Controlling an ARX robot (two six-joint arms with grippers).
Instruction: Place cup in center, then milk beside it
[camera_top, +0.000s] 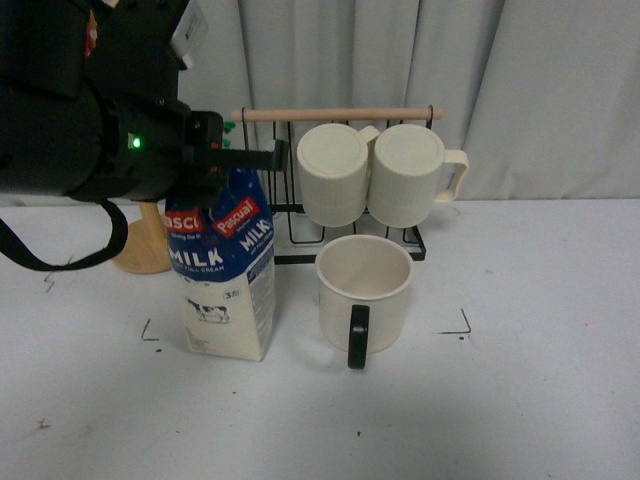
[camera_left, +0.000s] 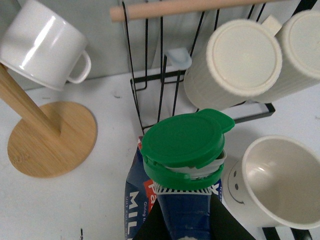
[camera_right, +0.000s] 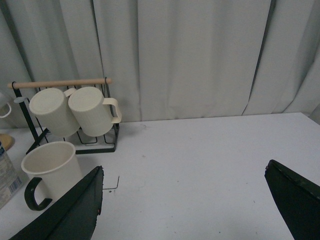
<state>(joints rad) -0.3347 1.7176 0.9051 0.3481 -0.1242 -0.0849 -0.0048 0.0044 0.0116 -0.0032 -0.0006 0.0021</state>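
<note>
The milk (camera_top: 225, 270) stands upright on the table (camera_top: 540, 400) at lower left of centre in the front view. Its long axis is vertical and its base is inside the black corner marks of the center (camera_top: 296, 345). The cup (camera_top: 363, 295) sits just right of it in that frame, close beside but not touching, with its black handle towards the camera.

The left tool (camera_left: 185, 226) comes down from the upper left of the front view. In the left wrist view its black fingers flank the blue carton top just under the green cap (camera_left: 182, 140), and they seem to be pinching it. The right tool (camera_right: 185, 172) is spread wide and holds nothing. It is well apart from both things, so the left arm is nearer.

The next move probably has to let go and back off sideways along the slanted fingers, because the cup is so close.

The red labels read "Pascual", with white "MILK" and smaller "FULL CREAM" below, above a cow picture. The cup's side carries a small smiley face.
</note>
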